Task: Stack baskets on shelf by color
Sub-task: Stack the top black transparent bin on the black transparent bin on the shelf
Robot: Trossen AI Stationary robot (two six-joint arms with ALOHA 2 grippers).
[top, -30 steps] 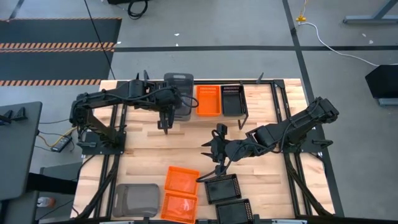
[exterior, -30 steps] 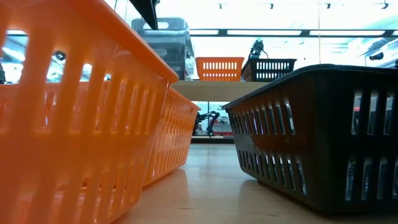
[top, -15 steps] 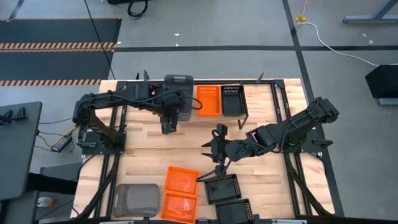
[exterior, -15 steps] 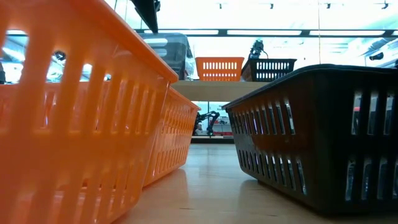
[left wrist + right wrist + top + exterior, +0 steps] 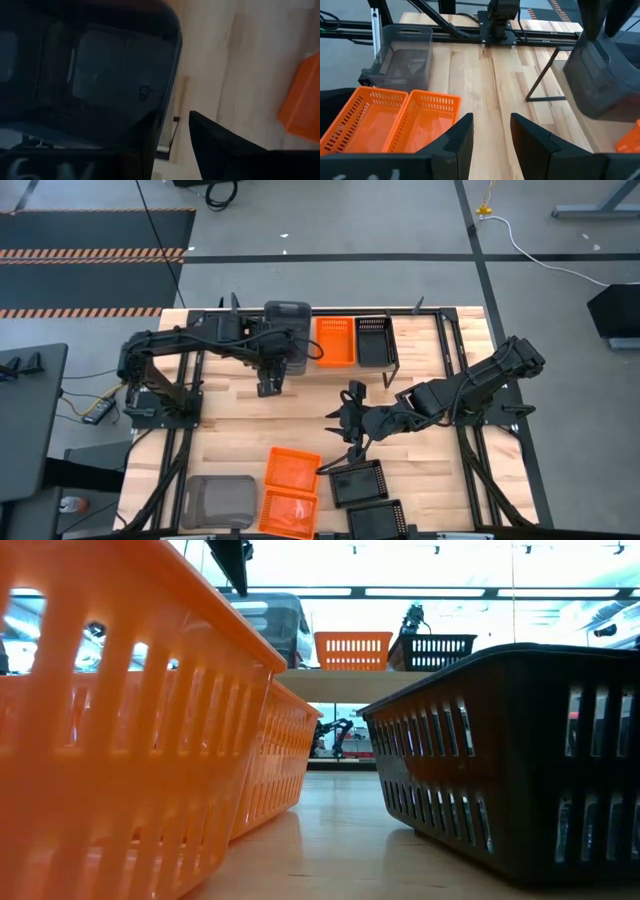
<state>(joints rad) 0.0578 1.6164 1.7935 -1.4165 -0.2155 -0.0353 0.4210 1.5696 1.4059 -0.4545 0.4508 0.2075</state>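
Left hand (image 5: 268,387), top centre, parted and empty beside grey basket (image 5: 288,330) on the shelf (image 5: 392,365); right hand (image 5: 345,430) waits open mid-desk.

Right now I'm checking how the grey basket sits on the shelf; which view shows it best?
The high view: the grey basket sits at the shelf's left end, beside the orange basket. The low view shows only its side, the left wrist view a dark close-up, the right wrist view a blurred corner.

Left claw (image 5: 268,388) reaches inward, apparently parted; right claw (image 5: 340,442) hovers mid-table, fingers apart
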